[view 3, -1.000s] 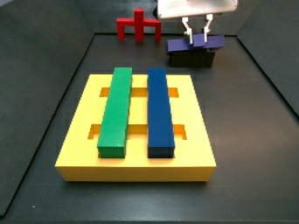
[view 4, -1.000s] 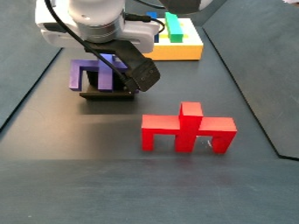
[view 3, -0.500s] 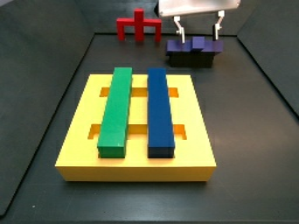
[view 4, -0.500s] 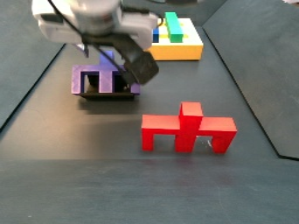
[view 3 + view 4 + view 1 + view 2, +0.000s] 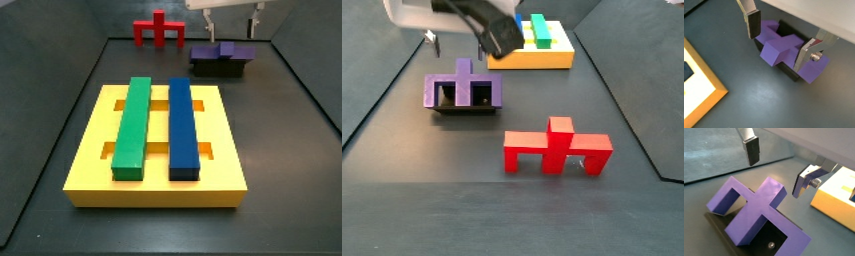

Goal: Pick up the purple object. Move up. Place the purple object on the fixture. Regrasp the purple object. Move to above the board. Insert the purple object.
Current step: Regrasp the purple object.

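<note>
**Purple piece parked on fixture, pincer released**

In a side view, L to R: red piece (image 5: 158,30) is seen at the far wall, green bar (image 5: 131,127) and blue bar (image 5: 183,128) are laid on the board (image 5: 156,190), purple object (image 5: 222,52) is seated on the fixture (image 5: 219,68). Gripper (image 5: 230,22) is held above it, fingers (image 5: 751,23) spread, nothing gripped.

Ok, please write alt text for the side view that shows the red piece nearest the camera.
A purple object lies on the dark fixture, released; the open gripper hangs above it. A red piece stands in front, the yellow board behind.
</note>
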